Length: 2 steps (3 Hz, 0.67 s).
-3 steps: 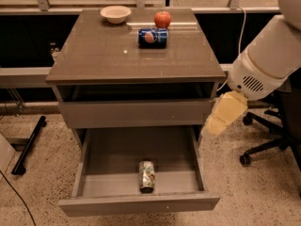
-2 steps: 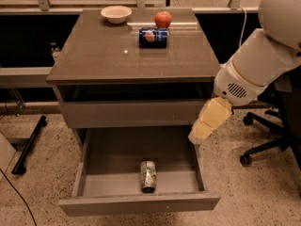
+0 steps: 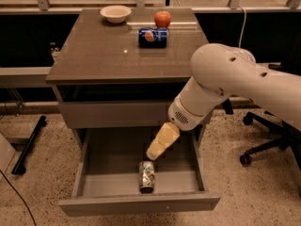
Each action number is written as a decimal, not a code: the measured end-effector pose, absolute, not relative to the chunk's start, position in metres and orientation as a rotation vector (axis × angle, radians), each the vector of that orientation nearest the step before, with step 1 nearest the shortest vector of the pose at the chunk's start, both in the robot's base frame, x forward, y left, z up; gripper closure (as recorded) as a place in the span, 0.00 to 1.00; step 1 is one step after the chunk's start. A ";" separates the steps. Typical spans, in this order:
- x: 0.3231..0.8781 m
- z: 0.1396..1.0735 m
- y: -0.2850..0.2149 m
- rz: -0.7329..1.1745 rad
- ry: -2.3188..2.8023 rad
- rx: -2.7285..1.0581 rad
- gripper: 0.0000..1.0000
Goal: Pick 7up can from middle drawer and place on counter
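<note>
The 7up can (image 3: 147,176) lies on its side in the open middle drawer (image 3: 94,185), near the front centre, its green-and-white label up. My gripper (image 3: 154,153) with cream-coloured fingers hangs over the drawer, pointing down and left, just above and behind the can and not touching it. The white arm reaches in from the right. The counter (image 3: 103,55) is the grey-brown top of the cabinet above the drawer.
On the counter's far side stand a blue Pepsi can (image 3: 153,36) lying on its side, a red apple (image 3: 162,19) and a white bowl (image 3: 115,13). An office chair base (image 3: 263,145) stands at the right. A black stand leg (image 3: 28,145) lies at the left on the floor.
The arm has swung left and down, from beside the drawer's right wall to over the drawer, bringing the gripper close above the can. The can has not moved.
</note>
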<state>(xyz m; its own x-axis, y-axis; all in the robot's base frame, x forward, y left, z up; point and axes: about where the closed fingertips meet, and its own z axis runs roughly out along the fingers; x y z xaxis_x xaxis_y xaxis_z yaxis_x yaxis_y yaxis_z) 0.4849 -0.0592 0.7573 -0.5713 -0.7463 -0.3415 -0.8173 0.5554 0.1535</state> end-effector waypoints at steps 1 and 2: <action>0.485 0.758 -0.059 0.435 2.554 -1.307 0.00; 0.490 0.736 -0.048 0.488 2.588 -1.235 0.00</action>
<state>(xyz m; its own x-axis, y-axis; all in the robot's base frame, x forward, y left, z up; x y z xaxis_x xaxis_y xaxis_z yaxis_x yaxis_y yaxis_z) 0.4897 -0.0479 0.7357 -0.6173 -0.7068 -0.3453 -0.7841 0.5887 0.1967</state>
